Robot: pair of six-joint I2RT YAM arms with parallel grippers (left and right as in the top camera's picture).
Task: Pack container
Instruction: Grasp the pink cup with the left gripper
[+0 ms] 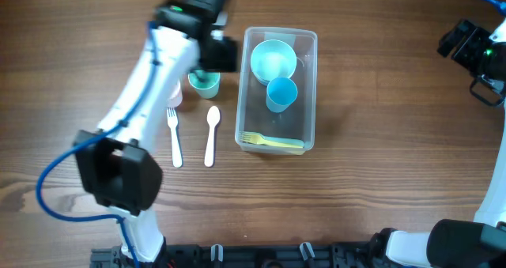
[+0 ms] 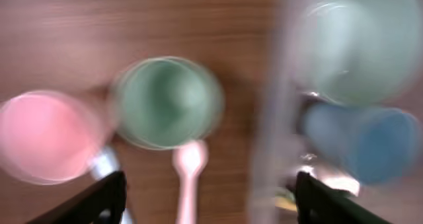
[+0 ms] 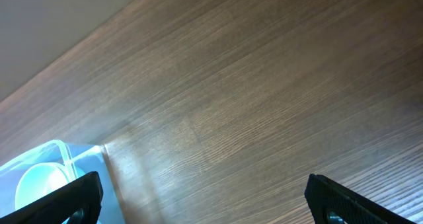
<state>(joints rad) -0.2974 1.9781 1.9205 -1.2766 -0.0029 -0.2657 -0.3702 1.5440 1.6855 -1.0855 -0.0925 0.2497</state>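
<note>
The clear rectangular container (image 1: 311, 86) stands at the table's middle. It holds a pale blue bowl (image 1: 273, 61), a blue cup (image 1: 281, 92) and a yellow-green fork (image 1: 273, 141). My left gripper (image 1: 212, 62) is open and empty, hovering just left of the container above a green cup (image 1: 204, 82). In the blurred left wrist view the green cup (image 2: 168, 102) lies ahead of the open jaws (image 2: 208, 204), with the container wall (image 2: 271, 118) to the right. My right gripper (image 1: 474, 50) is open and empty at the far right; its view (image 3: 205, 201) shows a container corner (image 3: 39, 164).
A pink cup (image 1: 174, 98) sits left of the green cup, partly under my left arm; it also shows in the left wrist view (image 2: 43, 135). A white fork (image 1: 175, 137) and a pale spoon (image 1: 211, 135) lie in front of the cups.
</note>
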